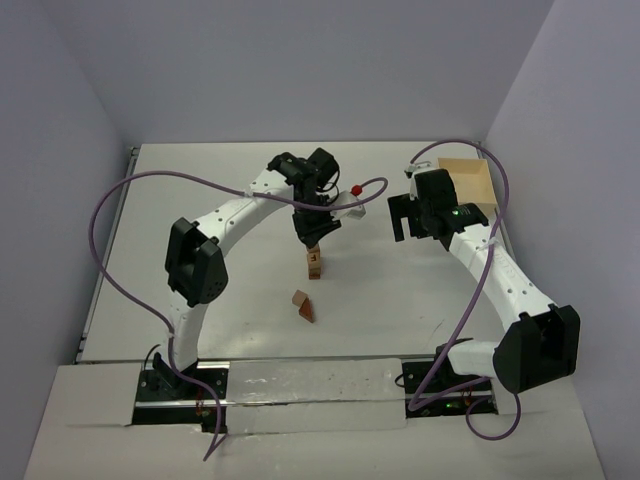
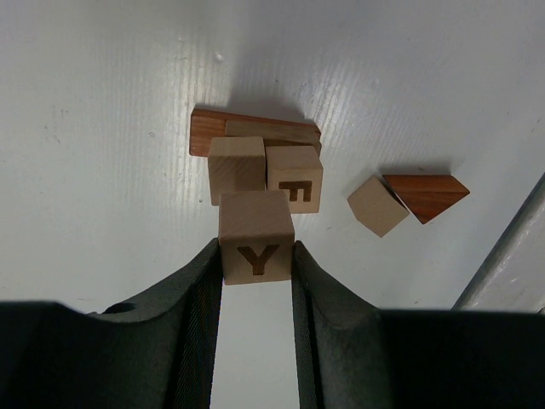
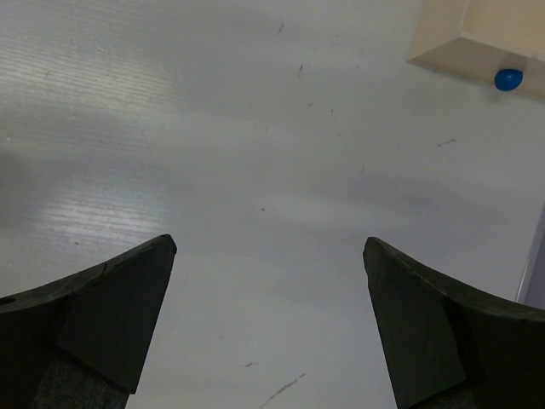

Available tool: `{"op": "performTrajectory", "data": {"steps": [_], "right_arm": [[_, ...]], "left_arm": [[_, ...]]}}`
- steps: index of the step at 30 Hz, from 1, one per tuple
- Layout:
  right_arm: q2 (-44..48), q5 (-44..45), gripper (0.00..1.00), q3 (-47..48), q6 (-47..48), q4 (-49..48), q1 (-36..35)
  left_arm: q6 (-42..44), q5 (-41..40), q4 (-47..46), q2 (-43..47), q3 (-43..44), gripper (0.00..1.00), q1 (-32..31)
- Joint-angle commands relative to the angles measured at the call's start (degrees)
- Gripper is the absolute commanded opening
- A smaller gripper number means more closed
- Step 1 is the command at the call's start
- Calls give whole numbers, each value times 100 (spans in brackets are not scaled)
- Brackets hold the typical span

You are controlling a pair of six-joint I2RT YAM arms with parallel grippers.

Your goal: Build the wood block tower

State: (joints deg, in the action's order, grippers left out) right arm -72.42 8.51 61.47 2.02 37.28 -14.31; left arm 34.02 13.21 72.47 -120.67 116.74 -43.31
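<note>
My left gripper (image 2: 255, 260) is shut on a tan cube marked Y (image 2: 255, 230) and holds it over the wood block tower (image 1: 315, 264). In the left wrist view the tower shows below as a reddish-brown bar (image 2: 204, 132), a tan oblong (image 2: 272, 130), a plain tan cube (image 2: 236, 168) and a lettered tan cube (image 2: 295, 176). I cannot tell whether the Y cube touches them. A loose tan cube (image 2: 377, 205) and a reddish-brown wedge (image 2: 426, 194) lie together beside the tower. My right gripper (image 3: 269, 256) is open and empty over bare table.
An open light-wood box (image 1: 465, 185) stands at the back right, with a blue ball (image 3: 508, 79) just outside it. A small red ball (image 1: 356, 189) lies behind the left gripper (image 1: 313, 240). The right gripper (image 1: 410, 215) is to the right of the tower.
</note>
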Motion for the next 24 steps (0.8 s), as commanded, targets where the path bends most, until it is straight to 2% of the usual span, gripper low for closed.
{"op": "performTrajectory", "data": {"steps": [1,24], "right_arm": [[193,80,100,-30,9,-194,51],[160,74,100,-23,18,-206,86]], "left_arm": [[149,-12,-4,-114,322,19,-37],[237,-140,55,-383,490,26,-72]]}}
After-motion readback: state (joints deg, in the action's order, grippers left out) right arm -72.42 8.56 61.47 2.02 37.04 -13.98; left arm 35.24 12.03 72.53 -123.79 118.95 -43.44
